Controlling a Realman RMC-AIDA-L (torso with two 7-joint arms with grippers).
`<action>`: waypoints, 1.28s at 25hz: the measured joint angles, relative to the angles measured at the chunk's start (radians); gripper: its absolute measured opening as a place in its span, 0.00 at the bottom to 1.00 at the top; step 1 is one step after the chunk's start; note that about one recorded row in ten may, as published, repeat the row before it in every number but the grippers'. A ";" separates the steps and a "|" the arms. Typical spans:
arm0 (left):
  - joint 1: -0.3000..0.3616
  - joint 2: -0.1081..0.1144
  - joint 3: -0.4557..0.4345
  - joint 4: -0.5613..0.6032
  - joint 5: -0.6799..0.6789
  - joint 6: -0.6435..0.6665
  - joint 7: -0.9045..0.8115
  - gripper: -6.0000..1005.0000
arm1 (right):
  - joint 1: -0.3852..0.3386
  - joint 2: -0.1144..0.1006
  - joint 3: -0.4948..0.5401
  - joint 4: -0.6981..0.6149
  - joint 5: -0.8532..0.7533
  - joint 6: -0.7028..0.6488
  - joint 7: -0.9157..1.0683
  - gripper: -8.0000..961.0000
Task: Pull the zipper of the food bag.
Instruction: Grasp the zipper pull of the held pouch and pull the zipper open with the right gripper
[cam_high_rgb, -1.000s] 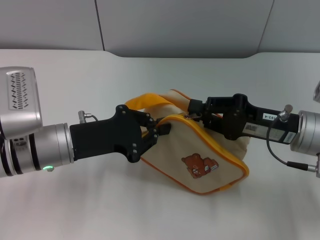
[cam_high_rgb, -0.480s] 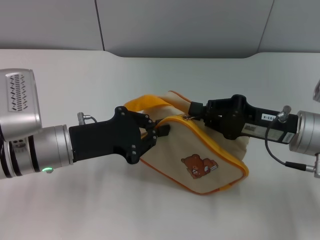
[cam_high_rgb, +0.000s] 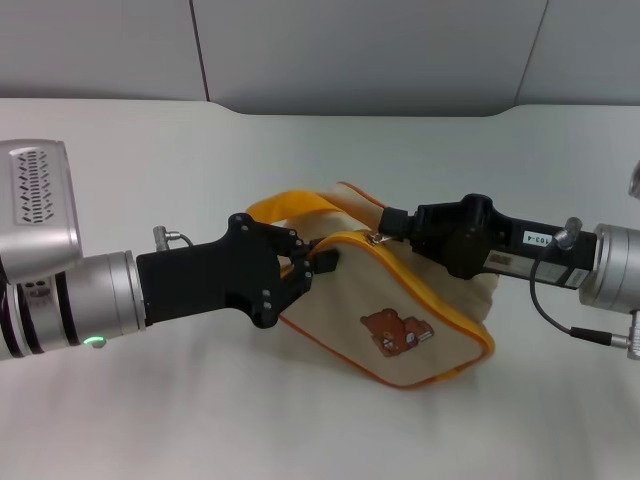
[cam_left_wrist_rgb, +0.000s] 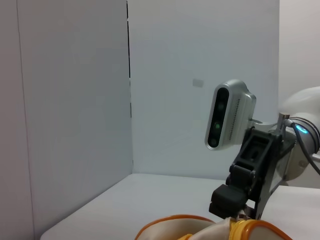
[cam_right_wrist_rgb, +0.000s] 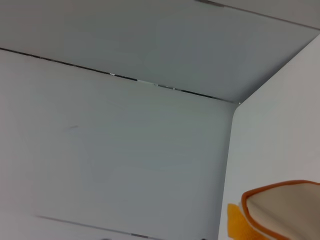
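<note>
The cream food bag (cam_high_rgb: 400, 318) with a bear print lies on the white table, its orange loop handle (cam_high_rgb: 288, 205) toward the back left. The yellow-orange zipper (cam_high_rgb: 430, 290) runs along its upper edge. My left gripper (cam_high_rgb: 312, 264) is shut on the bag's left end, just below the handle. My right gripper (cam_high_rgb: 384, 228) comes in from the right and is shut on the small silver pull tab (cam_high_rgb: 377, 238) at the zipper's left end. The left wrist view shows the right gripper (cam_left_wrist_rgb: 234, 201) above the bag's edge (cam_left_wrist_rgb: 212, 231). The right wrist view shows only a bag corner (cam_right_wrist_rgb: 285, 207).
The white table (cam_high_rgb: 200, 400) spreads around the bag. A grey wall (cam_high_rgb: 350, 50) stands behind it. Both arms reach in low over the table from either side.
My right gripper has barely moved but has closed on the pull tab. The bag's right end has moved a little. The left gripper has barely moved.
</note>
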 joint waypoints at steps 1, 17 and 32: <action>0.001 0.001 0.000 0.000 -0.002 0.000 0.000 0.06 | -0.004 0.000 -0.001 -0.004 0.000 -0.001 -0.003 0.01; 0.046 0.009 -0.075 0.009 -0.009 -0.048 -0.002 0.06 | -0.115 -0.014 -0.003 -0.099 -0.029 -0.006 -0.006 0.02; 0.054 0.006 -0.093 -0.024 -0.010 -0.112 0.015 0.07 | -0.134 -0.028 0.020 -0.123 0.004 -0.007 -0.160 0.03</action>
